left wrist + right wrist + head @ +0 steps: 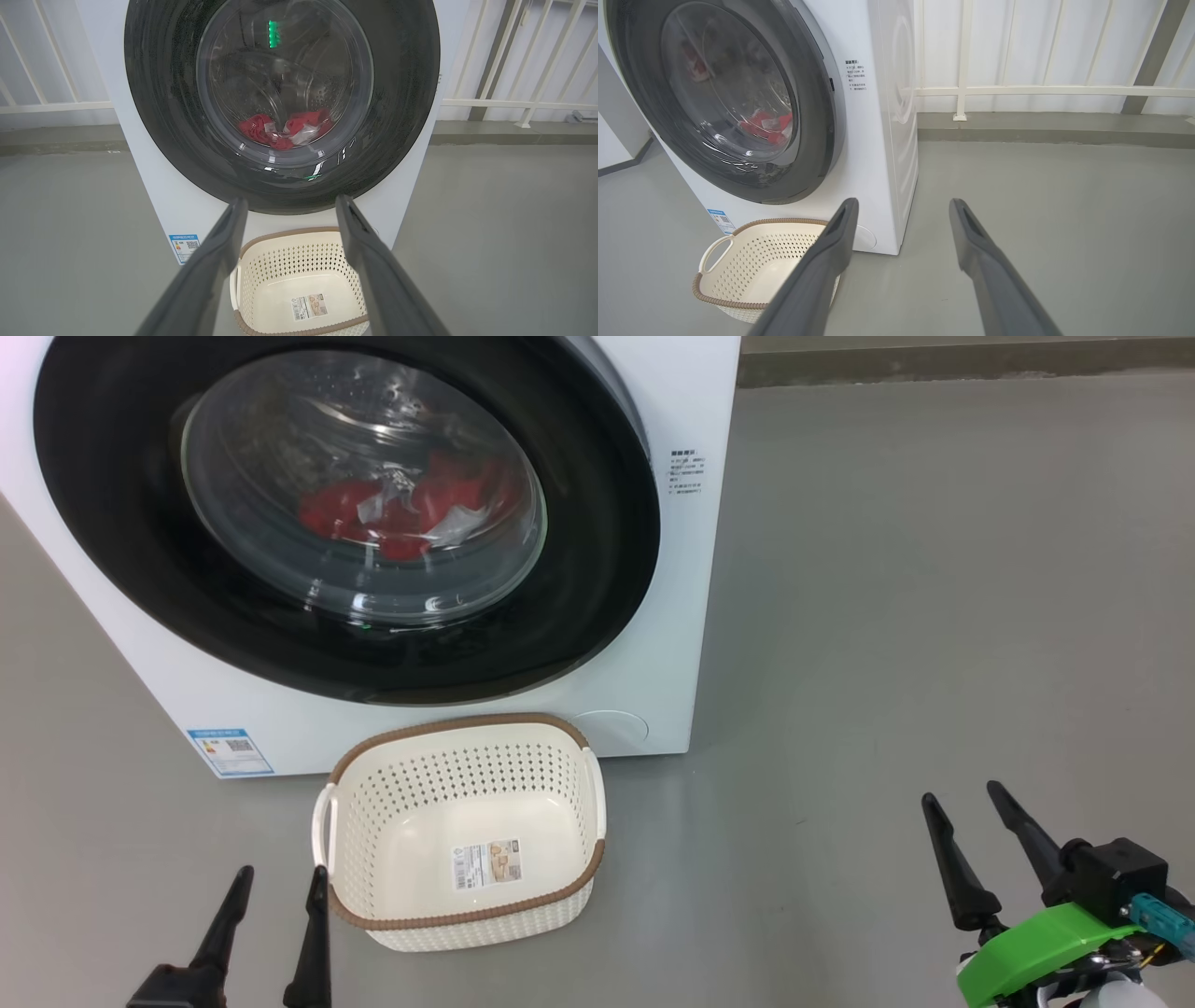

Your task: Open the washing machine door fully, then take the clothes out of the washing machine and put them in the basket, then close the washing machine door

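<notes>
Head view: at the bottom corners, left gripper (284, 873) and right gripper (962, 793) are held spread and empty. The basket (467, 721) is set centrally beneath the shut washing machine door (112, 523), presumably to receive the clothes (401, 509) seen through the glass, upper left.

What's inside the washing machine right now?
Through the glass of the washing machine door, red-and-white clothes lie low in the drum. Reflections and the black rim hide the rest.
</notes>
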`<state>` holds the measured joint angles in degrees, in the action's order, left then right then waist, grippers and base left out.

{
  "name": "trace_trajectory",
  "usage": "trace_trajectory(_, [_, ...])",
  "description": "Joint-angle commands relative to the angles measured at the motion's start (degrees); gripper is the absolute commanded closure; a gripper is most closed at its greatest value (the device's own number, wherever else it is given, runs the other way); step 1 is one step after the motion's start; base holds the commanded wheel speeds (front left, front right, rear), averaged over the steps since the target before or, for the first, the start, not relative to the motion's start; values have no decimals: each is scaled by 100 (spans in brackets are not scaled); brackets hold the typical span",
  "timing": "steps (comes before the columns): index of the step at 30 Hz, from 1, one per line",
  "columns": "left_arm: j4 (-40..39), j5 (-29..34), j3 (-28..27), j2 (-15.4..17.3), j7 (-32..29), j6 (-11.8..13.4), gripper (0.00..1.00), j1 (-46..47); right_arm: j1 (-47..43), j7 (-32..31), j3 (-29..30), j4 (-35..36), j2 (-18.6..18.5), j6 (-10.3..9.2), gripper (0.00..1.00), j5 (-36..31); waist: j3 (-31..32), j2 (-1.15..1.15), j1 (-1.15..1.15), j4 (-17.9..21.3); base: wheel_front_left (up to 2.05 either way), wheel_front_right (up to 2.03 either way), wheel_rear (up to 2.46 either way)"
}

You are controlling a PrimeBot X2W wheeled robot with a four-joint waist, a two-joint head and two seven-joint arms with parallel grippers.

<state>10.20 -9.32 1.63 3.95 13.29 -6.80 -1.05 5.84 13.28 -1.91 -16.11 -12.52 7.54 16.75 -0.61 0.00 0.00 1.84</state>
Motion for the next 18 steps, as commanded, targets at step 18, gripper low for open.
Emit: trace_trajectory(18, [-161,397,-300,50,171,-24,0,54,-111,172,109,241,21,-5,0,-444,-22,0,0,10,0,0,0])
